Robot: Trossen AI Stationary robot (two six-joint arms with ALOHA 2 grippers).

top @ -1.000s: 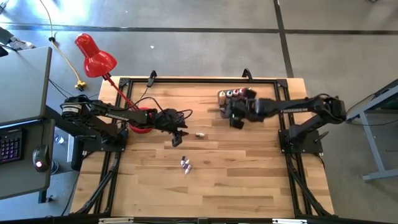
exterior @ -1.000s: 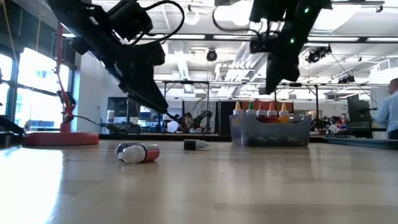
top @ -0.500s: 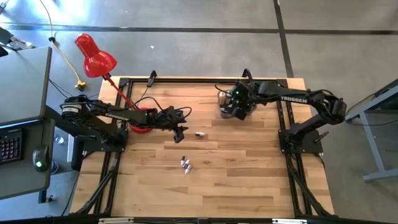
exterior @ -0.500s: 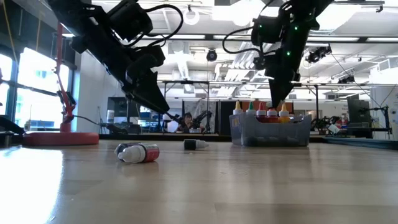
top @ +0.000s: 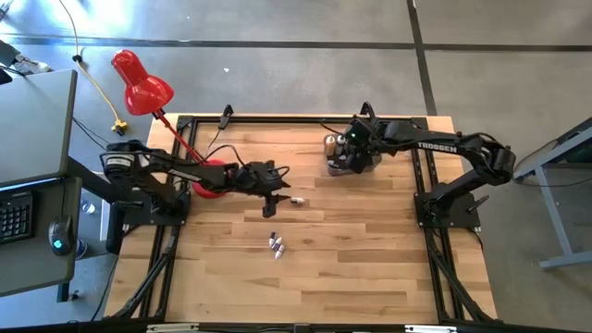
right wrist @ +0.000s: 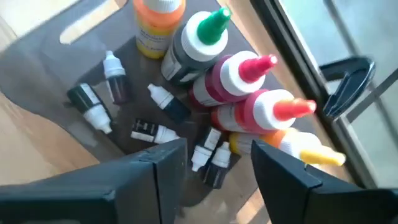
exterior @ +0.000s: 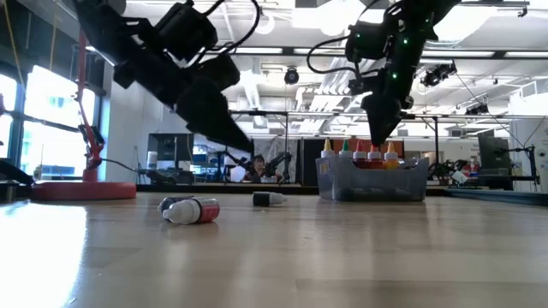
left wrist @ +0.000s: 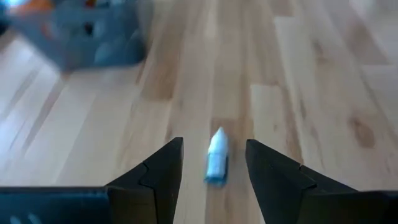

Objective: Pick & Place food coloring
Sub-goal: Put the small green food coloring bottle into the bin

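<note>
Left jaws spread over a small lying bottle; right jaws spread and empty above the tub.

The left gripper (left wrist: 211,163) is seen with its jaws apart, lined up on either side of a tiny white-capped food coloring bottle (left wrist: 215,157) lying on its side on the counter (top: 351,250); no contact is shown yet. The bottle is judged light, stiff and smooth-sided, so it is likely to roll or skid if nudged, and is best gripped across its body, not its tapered cap. Two more small bottles (top: 276,245) lie nearer the counter's front. The right gripper (right wrist: 211,163) is held open above the grey tub (exterior: 372,180), where the tall bottles (right wrist: 249,87) stand and tiny ones lie.
</note>
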